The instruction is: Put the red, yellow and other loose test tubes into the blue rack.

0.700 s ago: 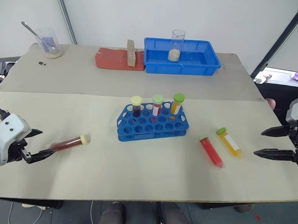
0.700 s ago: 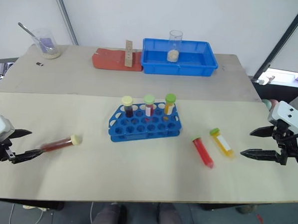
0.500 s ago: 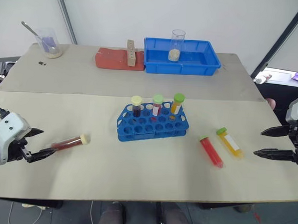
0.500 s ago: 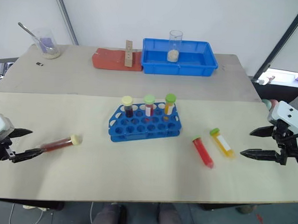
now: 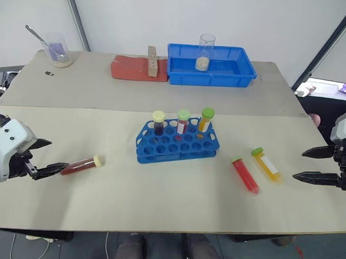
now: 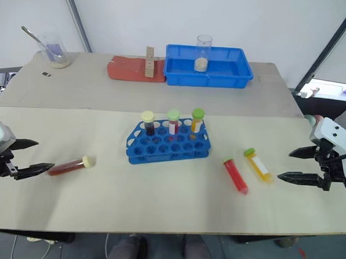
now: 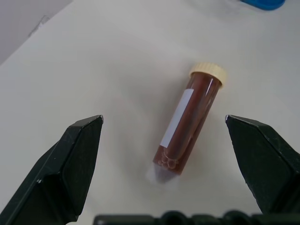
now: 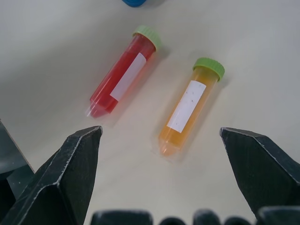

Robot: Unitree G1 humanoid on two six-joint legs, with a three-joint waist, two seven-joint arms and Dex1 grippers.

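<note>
A: What's the likeliest slip from here?

B: The dark red tube (image 5: 82, 166) lies flat on the table (image 5: 157, 204), at about nine o'clock from the blue rack (image 5: 178, 142) and well apart from it. The left gripper (image 5: 47, 156) sits just beyond its pointed tip with its fingers spread wide, holding nothing. A round tube on a smooth top could roll or skid away if one finger meets it before the other.

A: Which way does it lie?

B: Its long axis runs roughly eight to two o'clock in the head view, cream cap toward the rack and tip toward the gripper. The fingers straddle that axis in the wrist view, so they look reasonably lined up.

A: And the other side?

B: The red tube (image 5: 245, 174) and the yellow tube (image 5: 266, 164) lie side by side near four o'clock from the rack, both along an eleven-to-five line, green caps at the eleven end. The right gripper (image 5: 316, 165) is also spread apart and empty, just past their tips. Being neighbours, closing on one could nudge the other; I can't quite tell how much room lies between them.

A: The rack itself?

B: Three capped tubes stand in its back row; it's light and could shift on a crooked insertion.
</note>
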